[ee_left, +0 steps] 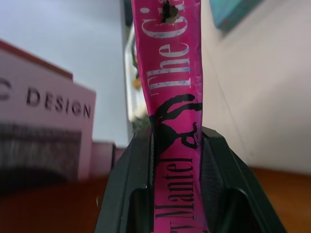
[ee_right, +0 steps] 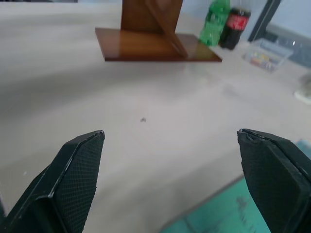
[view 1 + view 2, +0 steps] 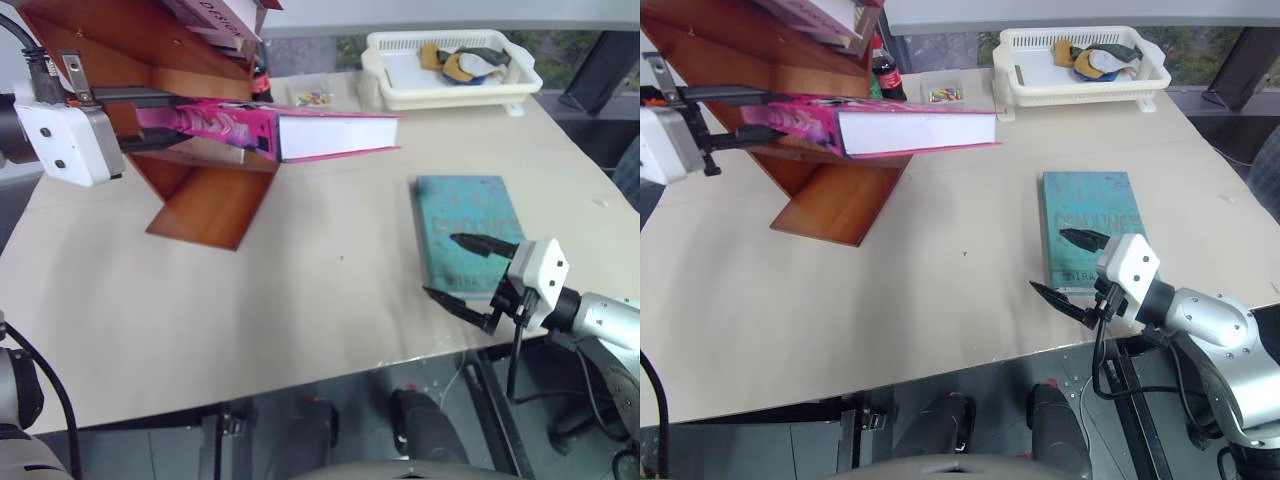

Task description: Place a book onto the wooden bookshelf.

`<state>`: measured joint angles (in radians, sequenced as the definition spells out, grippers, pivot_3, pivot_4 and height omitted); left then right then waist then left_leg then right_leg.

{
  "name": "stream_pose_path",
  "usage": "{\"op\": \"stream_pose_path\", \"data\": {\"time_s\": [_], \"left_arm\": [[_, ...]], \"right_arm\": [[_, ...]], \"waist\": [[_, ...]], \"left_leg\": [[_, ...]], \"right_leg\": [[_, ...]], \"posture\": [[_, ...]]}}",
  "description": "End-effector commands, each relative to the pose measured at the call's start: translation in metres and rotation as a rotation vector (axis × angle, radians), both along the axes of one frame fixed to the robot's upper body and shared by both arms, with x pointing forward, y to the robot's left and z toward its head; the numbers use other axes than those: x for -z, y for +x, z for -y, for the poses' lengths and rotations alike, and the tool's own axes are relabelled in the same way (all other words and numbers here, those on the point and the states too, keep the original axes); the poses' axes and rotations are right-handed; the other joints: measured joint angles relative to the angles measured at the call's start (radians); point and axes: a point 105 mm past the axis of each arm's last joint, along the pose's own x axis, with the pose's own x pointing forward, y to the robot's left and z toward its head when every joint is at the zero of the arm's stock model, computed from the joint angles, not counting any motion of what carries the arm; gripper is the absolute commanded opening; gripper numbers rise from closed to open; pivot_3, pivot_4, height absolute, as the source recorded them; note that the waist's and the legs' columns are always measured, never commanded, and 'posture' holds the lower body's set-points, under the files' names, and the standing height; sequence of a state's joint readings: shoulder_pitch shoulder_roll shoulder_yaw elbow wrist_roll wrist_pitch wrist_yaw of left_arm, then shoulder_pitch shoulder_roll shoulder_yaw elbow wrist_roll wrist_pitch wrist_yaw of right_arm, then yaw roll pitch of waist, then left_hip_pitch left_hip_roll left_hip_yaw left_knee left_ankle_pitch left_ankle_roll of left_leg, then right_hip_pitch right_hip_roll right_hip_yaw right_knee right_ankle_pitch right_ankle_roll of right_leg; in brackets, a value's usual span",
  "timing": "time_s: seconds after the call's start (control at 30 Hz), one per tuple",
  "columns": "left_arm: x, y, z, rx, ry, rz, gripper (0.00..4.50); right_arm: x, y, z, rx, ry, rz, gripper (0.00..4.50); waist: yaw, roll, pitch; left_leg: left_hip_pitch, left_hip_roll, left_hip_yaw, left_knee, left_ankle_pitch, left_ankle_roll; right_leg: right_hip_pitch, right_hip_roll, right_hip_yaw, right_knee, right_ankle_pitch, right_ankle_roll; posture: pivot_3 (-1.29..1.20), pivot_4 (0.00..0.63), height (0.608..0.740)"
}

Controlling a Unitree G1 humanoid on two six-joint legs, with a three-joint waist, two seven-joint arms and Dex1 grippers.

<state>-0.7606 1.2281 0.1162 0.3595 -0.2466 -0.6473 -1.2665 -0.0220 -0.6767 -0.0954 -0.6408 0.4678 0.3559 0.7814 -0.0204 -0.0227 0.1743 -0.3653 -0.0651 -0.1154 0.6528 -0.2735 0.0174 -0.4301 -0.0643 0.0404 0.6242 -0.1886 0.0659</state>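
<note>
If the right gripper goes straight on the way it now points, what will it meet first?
Probably the wooden bookshelf. The open right gripper points low over the bare table toward the shelf's base board, with nothing standing between; whether it would pass over the board is unclear.

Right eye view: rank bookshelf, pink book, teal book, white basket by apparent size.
1. wooden bookshelf, cropped by the frame
2. pink book, nearer the camera, so unsure
3. white basket and teal book: look alike

A teal book (image 3: 466, 230) lies flat on the beige table (image 3: 300, 300). A white basket (image 3: 450, 68) holding cloths stands at the far edge. Near it sit a small clear box (image 3: 945, 92), a cola bottle (image 3: 884, 72) and a green bottle (image 2: 214, 23).
</note>
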Motion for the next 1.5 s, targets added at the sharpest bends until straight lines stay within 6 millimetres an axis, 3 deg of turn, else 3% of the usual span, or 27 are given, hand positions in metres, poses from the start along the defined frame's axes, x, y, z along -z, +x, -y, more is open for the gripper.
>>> {"op": "stream_pose_path", "data": {"time_s": [0.03,0.23,0.37,0.63,0.93,1.2,1.5], "left_arm": [[-0.009,-0.003,-0.029,-0.121,0.040,0.031,0.79],[-0.001,0.007,-0.071,-0.294,0.098,0.004,0.79],[0.010,0.020,-0.081,-0.341,0.154,-0.012,0.79],[0.010,0.040,-0.105,-0.510,0.215,0.003,0.79],[0.022,0.052,-0.102,-0.513,0.178,-0.009,0.79],[0.026,0.054,-0.098,-0.492,0.138,-0.007,0.79],[0.025,0.050,-0.103,-0.506,0.079,-0.001,4.45]], "right_arm": [[-0.012,-0.002,-0.006,-0.039,0.017,0.044,4.50],[-0.028,0.007,-0.016,-0.074,0.037,0.090,4.50],[-0.044,0.008,-0.026,-0.108,0.047,0.144,4.50],[-0.074,0.000,-0.039,-0.138,0.107,0.221,4.50],[-0.098,-0.001,-0.062,-0.197,0.258,0.250,4.50],[-0.096,0.001,-0.069,-0.207,0.295,0.231,4.50],[-0.090,0.004,-0.067,-0.198,0.287,0.222,4.50]], "waist": [[0.000,0.000,0.000],[0.001,-0.001,0.000],[0.002,-0.001,0.000],[0.005,-0.001,0.000],[0.002,-0.001,0.000],[0.006,0.000,0.000],[0.002,-0.001,0.001]], "left_leg": [[0.000,0.000,0.000,0.000,0.000,0.000],[0.000,0.000,0.000,0.001,0.000,0.000],[0.000,0.000,0.000,0.001,0.000,0.000],[0.001,-0.001,-0.001,0.002,0.000,0.000],[0.004,0.005,-0.002,0.016,0.000,0.001],[0.004,0.005,-0.002,0.017,0.000,0.001],[0.002,0.004,-0.002,0.017,0.000,0.001]], "right_leg": [[0.000,0.000,0.000,0.000,0.000,0.000],[0.000,0.001,0.000,0.001,0.000,0.000],[0.000,0.000,0.000,0.001,0.000,0.000],[0.001,0.002,-0.002,0.003,-0.001,0.003],[0.002,0.007,-0.003,0.018,-0.002,0.004],[0.002,0.007,-0.003,0.020,-0.002,0.004],[0.001,0.006,-0.003,0.019,-0.002,0.004]], "posture": [[0.00,0.150,0.740],[0.00,0.150,0.740],[0.00,0.150,0.740],[0.00,0.150,0.740],[0.00,0.150,0.740],[0.00,0.150,0.740],[0.00,0.150,0.740]]}}
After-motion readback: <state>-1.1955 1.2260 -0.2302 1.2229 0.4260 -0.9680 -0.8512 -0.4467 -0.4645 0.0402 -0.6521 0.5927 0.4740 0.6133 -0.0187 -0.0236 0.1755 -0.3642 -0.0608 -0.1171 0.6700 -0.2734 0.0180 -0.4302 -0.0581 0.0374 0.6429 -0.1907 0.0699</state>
